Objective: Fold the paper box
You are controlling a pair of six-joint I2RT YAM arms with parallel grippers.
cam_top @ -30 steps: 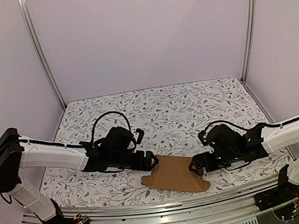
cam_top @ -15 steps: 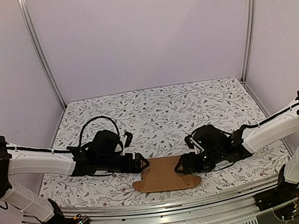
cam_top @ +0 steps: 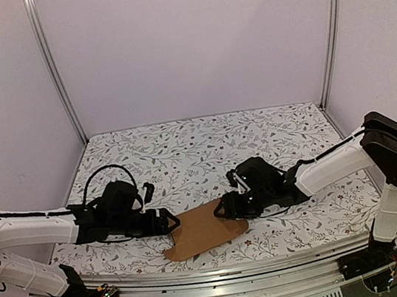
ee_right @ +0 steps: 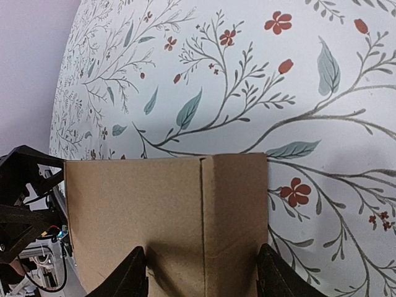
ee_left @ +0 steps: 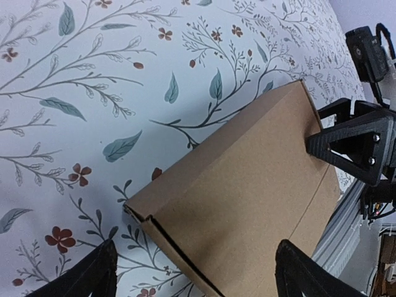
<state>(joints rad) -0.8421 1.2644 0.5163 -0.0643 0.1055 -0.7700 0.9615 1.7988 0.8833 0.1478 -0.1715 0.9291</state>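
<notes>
At the near edge of the floral desk [cam_top: 206,147], the paper box [cam_top: 203,230] stands partly folded between the two arms. The left gripper [cam_top: 172,222] is released, its fingers wide astride the box's left end. The right gripper [cam_top: 225,208] straddles the opposite end; I cannot tell whether it has clenched on the cardboard.

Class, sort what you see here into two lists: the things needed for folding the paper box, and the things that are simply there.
Needed for the job:
- paper box
- left tool
- right tool

Simply there:
- flowered table cover
- metal frame post
</notes>
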